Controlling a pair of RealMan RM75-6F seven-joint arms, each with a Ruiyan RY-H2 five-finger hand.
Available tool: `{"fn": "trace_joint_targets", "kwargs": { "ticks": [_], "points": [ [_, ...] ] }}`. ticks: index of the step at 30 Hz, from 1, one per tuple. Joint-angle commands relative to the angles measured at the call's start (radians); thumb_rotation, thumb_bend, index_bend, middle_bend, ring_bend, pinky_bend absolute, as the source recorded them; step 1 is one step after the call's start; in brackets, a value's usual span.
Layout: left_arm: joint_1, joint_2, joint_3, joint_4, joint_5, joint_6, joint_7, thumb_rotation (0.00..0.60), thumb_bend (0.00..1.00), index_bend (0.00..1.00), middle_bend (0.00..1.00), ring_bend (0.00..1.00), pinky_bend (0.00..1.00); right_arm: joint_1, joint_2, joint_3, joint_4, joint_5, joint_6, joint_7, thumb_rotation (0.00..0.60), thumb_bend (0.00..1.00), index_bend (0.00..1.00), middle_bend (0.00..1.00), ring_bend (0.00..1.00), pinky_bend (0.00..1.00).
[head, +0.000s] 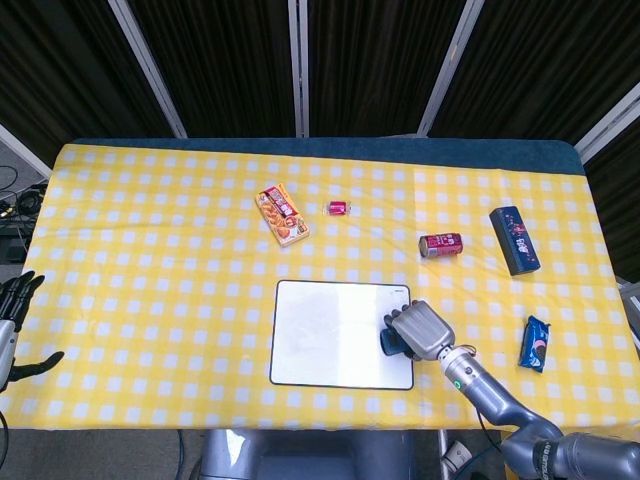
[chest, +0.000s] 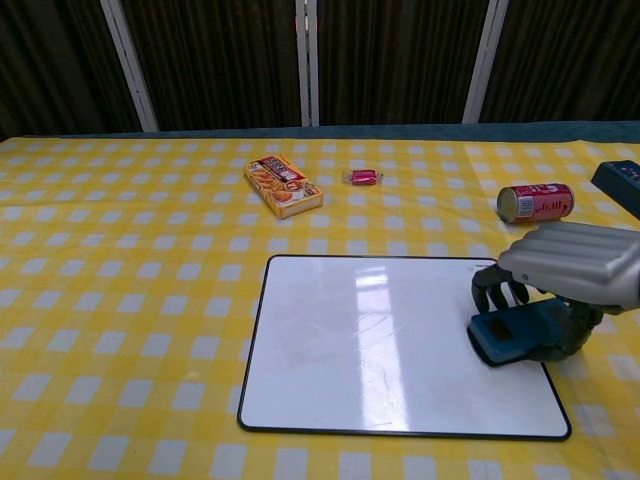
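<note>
Right hand (chest: 572, 272) with fingers wrapped around a blue eraser (chest: 518, 335), low right in the chest view, on the right edge of the white board (chest: 380, 345), left hand (head: 14, 325) empty, fingers spread, far left

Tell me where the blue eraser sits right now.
In both views the blue eraser lies at the whiteboard's right edge, gripped under the right hand, nearer than the red can.

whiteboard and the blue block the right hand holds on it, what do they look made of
Whiteboard: seemingly a glossy coated panel, since it mirrors a bright streak of light, with a thin dark rim, maybe plastic. Blue block under the right hand: matte, no shine, looks like a plastic eraser body; its underside is hidden.
</note>
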Motion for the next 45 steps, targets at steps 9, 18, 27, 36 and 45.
{"fn": "trace_joint_targets", "kwargs": {
  "ticks": [9, 18, 27, 36, 45],
  "points": [
    [-0.001, -0.001, 0.001, -0.002, 0.001, 0.0, 0.004, 0.6, 0.0, 0.0, 0.0, 0.0, 0.0, -0.014, 0.025, -0.024, -0.029, -0.052, 0.02, 0.012, 0.6, 0.37, 0.55, 0.58, 0.48, 0.49],
    [-0.002, 0.0, -0.001, 0.0, -0.002, -0.002, 0.003, 0.6, 0.0, 0.0, 0.0, 0.0, 0.0, 0.009, -0.045, 0.052, 0.118, 0.013, 0.024, 0.002, 0.6, 0.37, 0.55, 0.58, 0.48, 0.49],
    [-0.003, 0.0, -0.002, 0.003, -0.007, -0.004, 0.001, 0.6, 0.0, 0.0, 0.0, 0.0, 0.0, 0.014, -0.07, 0.084, 0.205, 0.051, 0.02, 0.034, 0.6, 0.37, 0.55, 0.58, 0.48, 0.49],
    [-0.003, -0.001, 0.001, -0.002, -0.001, -0.004, 0.007, 0.6, 0.0, 0.0, 0.0, 0.0, 0.0, 0.0, -0.025, 0.035, 0.121, 0.004, 0.019, 0.045, 0.6, 0.37, 0.55, 0.58, 0.48, 0.49],
    [-0.002, -0.001, 0.001, -0.005, -0.002, -0.002, 0.01, 0.6, 0.0, 0.0, 0.0, 0.0, 0.0, -0.019, 0.073, -0.061, -0.026, -0.102, 0.022, 0.031, 0.6, 0.37, 0.55, 0.58, 0.48, 0.5]
  ]
}}
